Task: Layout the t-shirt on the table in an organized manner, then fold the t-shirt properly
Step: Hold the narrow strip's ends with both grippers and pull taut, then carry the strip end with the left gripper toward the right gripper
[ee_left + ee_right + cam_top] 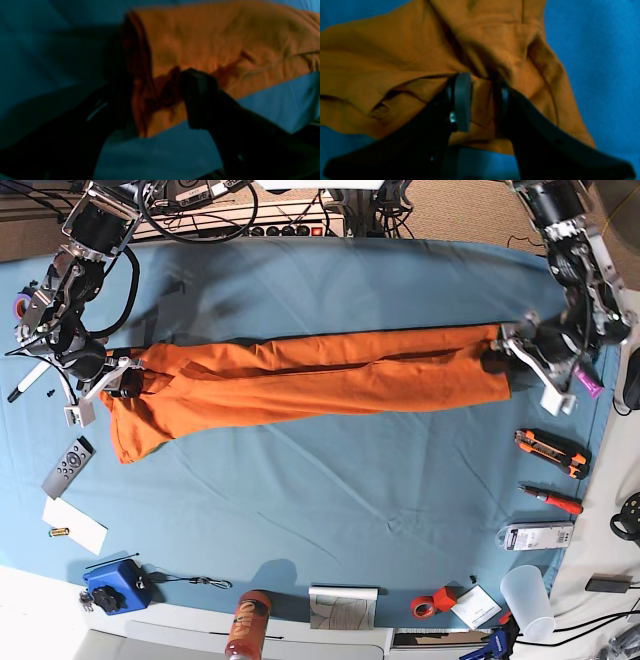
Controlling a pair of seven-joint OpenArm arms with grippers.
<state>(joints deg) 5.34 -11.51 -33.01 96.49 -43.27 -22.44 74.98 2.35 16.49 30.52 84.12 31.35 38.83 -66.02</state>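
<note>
Both grippers sit at opposite ends of the t-shirt (pixel 320 375), which lies stretched in a long orange band across the middle of the table (pixel 330 480). On the left arm, at the right side of the base view, the left gripper (pixel 150 100) stands with its jaws partly open; in its wrist view the folded end of the orange cloth lies between the two dark fingers (pixel 200 97), and neither finger is seen pinching it. At the far end, the right gripper (pixel 481 102) has its jaws partly apart, a bunched fold of the shirt sitting in the gap between the grey pad (pixel 463 100) and the opposite finger; whether the pads press the cloth cannot be told. Near that gripper the shirt widens and droops toward the table's front, with wrinkles and a crease running along its length. Around the shirt on the teal cloth lie a grey remote (pixel 68 466), a white card (pixel 75 525), a blue box (pixel 118 585), an orange bottle (pixel 248 625), an orange utility knife (pixel 552 452), a red screwdriver (pixel 552 499), a roll of red tape (pixel 425 606) and a clear plastic cup (pixel 526 600).
</note>
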